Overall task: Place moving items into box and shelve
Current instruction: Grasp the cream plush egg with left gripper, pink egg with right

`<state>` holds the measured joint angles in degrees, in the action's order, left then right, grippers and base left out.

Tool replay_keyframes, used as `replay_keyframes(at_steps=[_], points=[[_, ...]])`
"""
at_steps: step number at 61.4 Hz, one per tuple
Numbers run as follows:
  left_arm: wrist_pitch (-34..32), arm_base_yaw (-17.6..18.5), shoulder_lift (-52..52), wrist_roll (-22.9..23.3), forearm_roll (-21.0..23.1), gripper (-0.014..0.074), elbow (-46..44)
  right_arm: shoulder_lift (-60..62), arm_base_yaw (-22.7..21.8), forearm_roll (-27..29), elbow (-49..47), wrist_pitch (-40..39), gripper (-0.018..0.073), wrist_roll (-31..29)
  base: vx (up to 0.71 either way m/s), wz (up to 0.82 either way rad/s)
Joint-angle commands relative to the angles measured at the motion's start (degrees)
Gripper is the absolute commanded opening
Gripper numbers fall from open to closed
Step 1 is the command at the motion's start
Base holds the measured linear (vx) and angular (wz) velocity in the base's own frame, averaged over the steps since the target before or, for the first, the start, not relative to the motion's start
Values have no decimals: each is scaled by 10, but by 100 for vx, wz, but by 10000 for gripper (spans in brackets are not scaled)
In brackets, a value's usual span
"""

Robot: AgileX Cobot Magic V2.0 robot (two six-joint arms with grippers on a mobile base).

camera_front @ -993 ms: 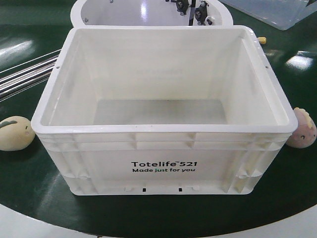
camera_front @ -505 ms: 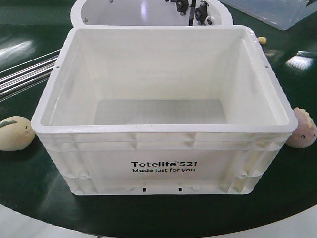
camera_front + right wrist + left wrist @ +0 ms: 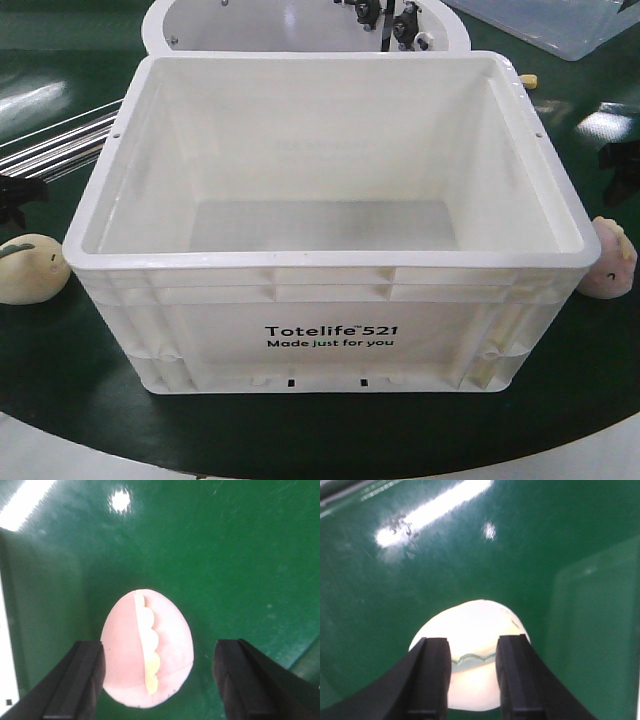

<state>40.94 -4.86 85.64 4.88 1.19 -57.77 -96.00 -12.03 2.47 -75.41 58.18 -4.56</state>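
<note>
Two end effectors share this step, one per toy, and neither holds anything yet. The left end effector hangs over the cream toy. Its fingers are apart, but only narrowly: the gap looks smaller than the toy is wide. The right end effector is spread wide. In its wrist view its fingers frame the pink toy, with bare bench showing only on the right side. We cannot tell from these views how high either one stands above its toy.

We judge the step in hand to be the pick-up of both toys. Recommended procedure:

1. Left side: widen the gap until it clears the cream toy before descending. Otherwise the tips are likely to land on top and press or roll it.
2. Both sides: centre the toy between the fingers, then lower until the pads reach its widest part.
3. Close slowly. The toys look soft, so we stop once the surface dents.
4. Lift above the rim before moving inward.

Each toy lies on the green bench. The cream toy is just beside the left wall of the box and the pink toy just beside the right wall. The box stands upright between them, and nothing lies in it.
</note>
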Motion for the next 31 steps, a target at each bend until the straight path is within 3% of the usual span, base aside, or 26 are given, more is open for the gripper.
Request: replay_keyframes(at_steps=[1, 31], points=[[-22, -1, -4, -1, 2, 367, -20, 6, 0, 11, -19, -18, 518, -7, 0, 0], [11, -1, 99, -2, 23, 367, -20, -89, 0, 33, -19, -37, 518, -7, 0, 0]])
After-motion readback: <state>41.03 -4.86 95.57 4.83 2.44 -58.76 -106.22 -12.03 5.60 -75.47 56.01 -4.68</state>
